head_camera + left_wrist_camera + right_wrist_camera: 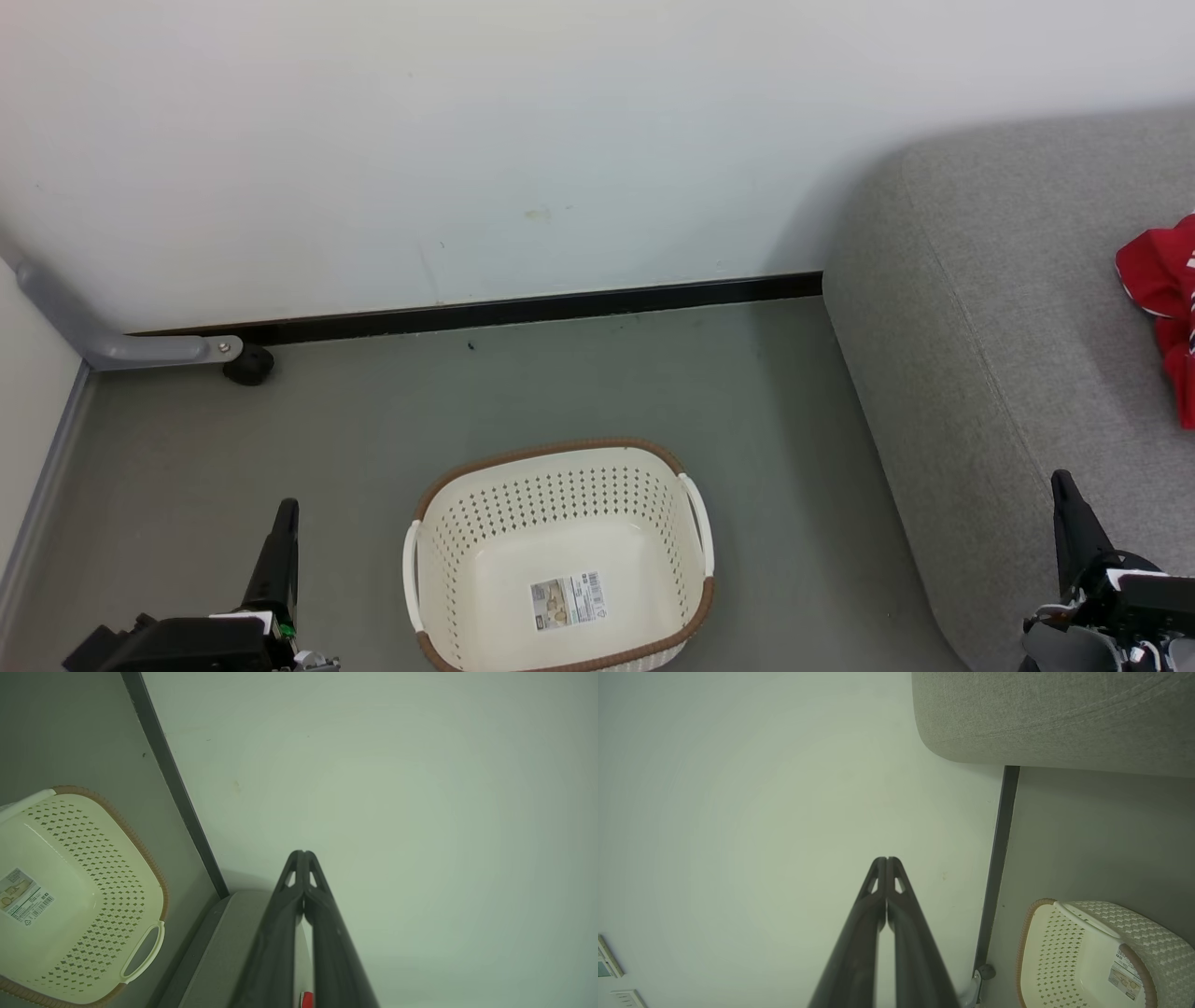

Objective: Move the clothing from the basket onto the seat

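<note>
Tubing point(112, 347) of grey metal is running off my head view's left edge and ending at a black wheel point(248, 366); whatever it belongs to is cut off. My left gripper point(287, 509) is standing at the lower left, its fingers pressing together with nothing between them. The basket point(560, 495) is sitting on the grey floor point(373, 420) between my arms, its near rim slipping under the bottom edge. A sticker point(568, 601) is showing on its bare bottom, the print too small to read. A dark skirting strip point(523, 308) is running along the pale wall point(467, 140) behind. The seat point(980, 355) is taking up the right side, and the clothing point(1162, 280) is lying on it, sliced by the right edge, so I am not making out how many pieces there are. My right gripper point(1062, 485) is standing before the seat, likewise closed on nothing.
</note>
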You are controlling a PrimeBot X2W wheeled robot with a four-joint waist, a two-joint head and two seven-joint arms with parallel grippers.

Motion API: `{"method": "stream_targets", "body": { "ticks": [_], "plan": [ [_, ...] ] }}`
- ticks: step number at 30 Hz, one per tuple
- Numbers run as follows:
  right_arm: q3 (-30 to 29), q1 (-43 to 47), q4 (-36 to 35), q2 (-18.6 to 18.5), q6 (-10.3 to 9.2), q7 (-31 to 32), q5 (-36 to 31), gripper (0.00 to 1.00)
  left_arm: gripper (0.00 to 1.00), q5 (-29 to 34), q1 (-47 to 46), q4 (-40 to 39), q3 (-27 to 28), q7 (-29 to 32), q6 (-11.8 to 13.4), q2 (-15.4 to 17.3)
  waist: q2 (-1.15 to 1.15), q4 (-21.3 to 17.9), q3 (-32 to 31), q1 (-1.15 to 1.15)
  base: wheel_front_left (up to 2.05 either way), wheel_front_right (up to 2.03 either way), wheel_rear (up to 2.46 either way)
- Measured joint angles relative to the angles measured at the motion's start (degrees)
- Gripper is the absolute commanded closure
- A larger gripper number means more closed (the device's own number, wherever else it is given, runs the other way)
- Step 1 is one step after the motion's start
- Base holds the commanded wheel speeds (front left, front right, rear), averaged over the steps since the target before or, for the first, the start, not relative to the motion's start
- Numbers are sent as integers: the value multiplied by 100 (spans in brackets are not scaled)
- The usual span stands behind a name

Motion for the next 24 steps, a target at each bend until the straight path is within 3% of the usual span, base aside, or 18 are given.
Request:
{"method": "stream_targets", "body": {
  "ticks": [24],
  "plan": [
    [0, 0, 0, 0, 0, 0, 0, 100, 100, -1, 0, 1, 0, 0, 0, -1, 0, 0, 0, 0, 0, 0, 0]
  ]
}}
